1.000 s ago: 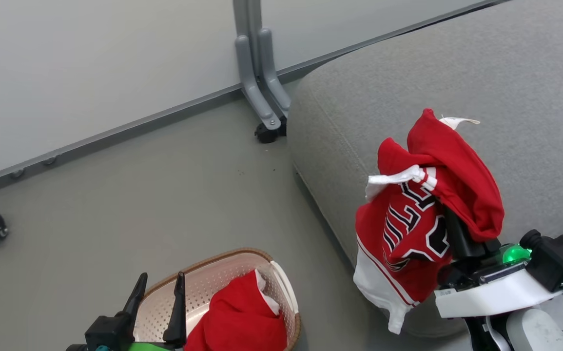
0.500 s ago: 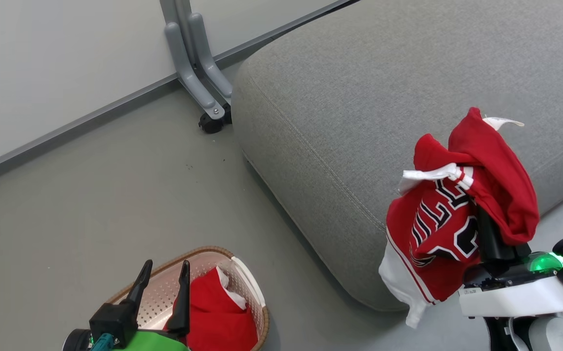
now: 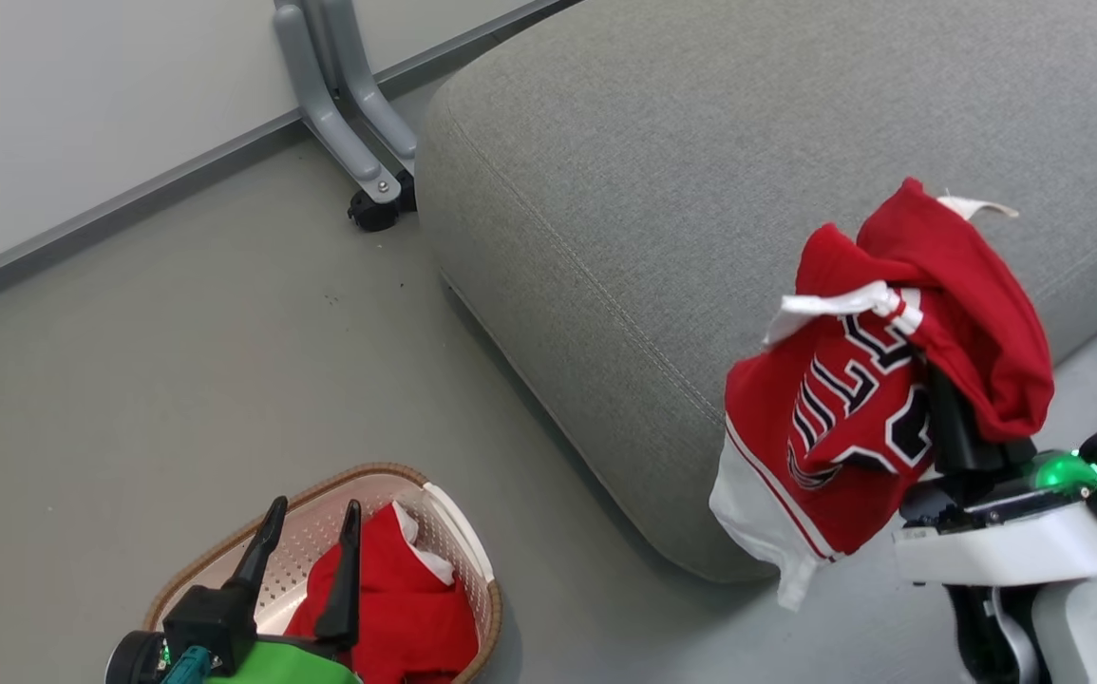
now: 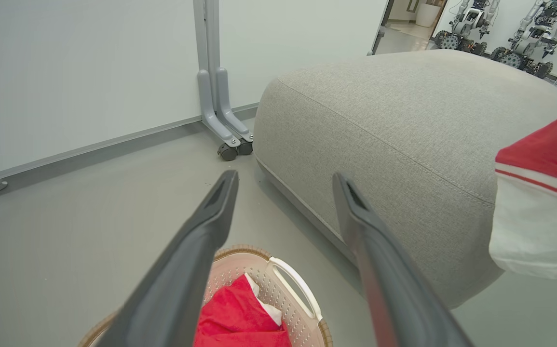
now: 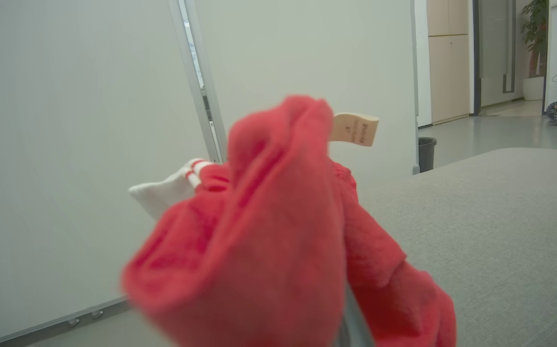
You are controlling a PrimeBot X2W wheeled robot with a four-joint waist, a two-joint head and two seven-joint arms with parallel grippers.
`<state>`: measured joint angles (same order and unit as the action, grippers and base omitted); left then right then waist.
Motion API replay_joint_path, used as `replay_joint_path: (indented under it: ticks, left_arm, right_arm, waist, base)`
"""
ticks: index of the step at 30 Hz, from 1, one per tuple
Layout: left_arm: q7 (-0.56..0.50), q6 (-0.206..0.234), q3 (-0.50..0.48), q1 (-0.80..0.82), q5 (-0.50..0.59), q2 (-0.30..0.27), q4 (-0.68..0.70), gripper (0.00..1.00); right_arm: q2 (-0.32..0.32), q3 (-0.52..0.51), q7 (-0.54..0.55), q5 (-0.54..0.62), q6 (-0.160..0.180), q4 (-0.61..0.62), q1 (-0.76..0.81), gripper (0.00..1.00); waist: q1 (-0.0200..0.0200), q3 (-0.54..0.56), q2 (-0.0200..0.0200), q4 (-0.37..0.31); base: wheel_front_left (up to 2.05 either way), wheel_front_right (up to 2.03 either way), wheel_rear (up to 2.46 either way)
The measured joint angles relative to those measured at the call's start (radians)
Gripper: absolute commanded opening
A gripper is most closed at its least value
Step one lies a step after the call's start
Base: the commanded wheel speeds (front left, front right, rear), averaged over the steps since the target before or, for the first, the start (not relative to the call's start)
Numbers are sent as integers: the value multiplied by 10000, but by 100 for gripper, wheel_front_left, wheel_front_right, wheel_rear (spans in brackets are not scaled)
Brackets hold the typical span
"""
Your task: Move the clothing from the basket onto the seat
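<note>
**Head swung toward the seat, jersey aloft**

Since a second ago my head has turned, so the seat (image 3: 652, 190) fills more of the head view and the basket (image 3: 461, 537) sits lower left. I can't say the things themselves have shifted. My right jaws stay closed on the jersey (image 3: 852, 418), their tips buried in the cloth. It hangs bunched in the air at the seat's near edge, white hem lowest, black-and-white print facing my left. Whether it touches the seat I cannot tell. A pale tag (image 5: 354, 128) sticks out at its top. My left jaws stand wide open and empty above the basket, fingers (image 4: 201, 250) pointing toward the seat. The other red garment (image 3: 387, 608) lies in the basket, which stands on the floor (image 3: 178, 361) near the seat.
</note>
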<state>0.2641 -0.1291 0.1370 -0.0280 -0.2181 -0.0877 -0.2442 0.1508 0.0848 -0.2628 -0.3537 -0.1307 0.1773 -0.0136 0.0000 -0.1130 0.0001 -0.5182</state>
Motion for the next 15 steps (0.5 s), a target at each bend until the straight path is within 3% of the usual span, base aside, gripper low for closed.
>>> replay_joint_path:
  ticks: [6, 15]
  left_arm:
    - [0, 0, 464, 291, 132, -627, 169, 100]
    - [2, 0, 922, 1096, 167, -1503, 844, 100]
  right_arm:
    - [230, -447, 0, 21, 0, -165, -1337, 0]
    - [1221, -759, 0, 249, 0, -1003, -4047, 0]
  waist:
    - [0, -498, 0, 36]
    - [0, -1819, 0, 562]
  base:
    - [0, 0, 0]
    - [0, 0, 0]
